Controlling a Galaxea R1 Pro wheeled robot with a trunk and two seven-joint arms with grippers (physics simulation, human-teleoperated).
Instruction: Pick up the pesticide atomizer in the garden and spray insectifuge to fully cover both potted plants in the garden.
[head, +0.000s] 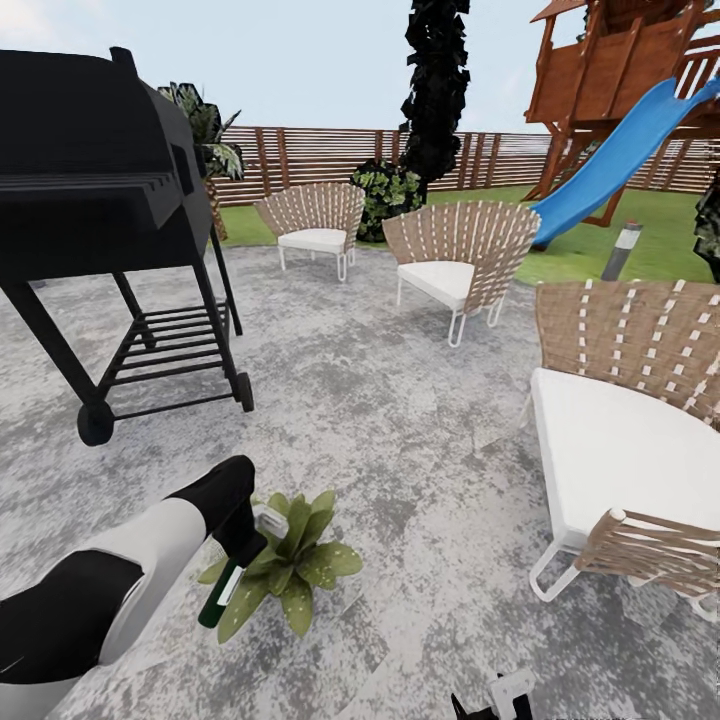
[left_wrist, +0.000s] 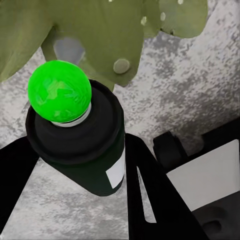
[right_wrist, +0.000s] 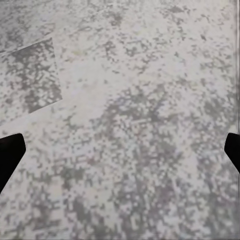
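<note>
One potted plant (head: 295, 562), a low rosette of pointed green leaves, sits on the grey patio (head: 400, 400) at the lower left. My left gripper (head: 240, 535) is shut on the pesticide atomizer (head: 215, 598), a dark green bottle held tilted with its green-balled black top over the leaves. In the left wrist view the atomizer (left_wrist: 80, 145) sits between my black fingers (left_wrist: 147, 195), pointing at a leaf (left_wrist: 105, 35) dotted with whitish insectifuge specks (left_wrist: 121, 66). The other potted plant is out of view. My right gripper (right_wrist: 120, 155) hangs open above bare paving.
A black grill (head: 100, 180) stands at the left. Woven tan chairs are at the back (head: 315, 225), in the middle (head: 460, 260) and close on the right (head: 630, 420). Beyond lie a grey bollard lamp (head: 622, 250), a blue slide (head: 610, 165) and the fence (head: 300, 155).
</note>
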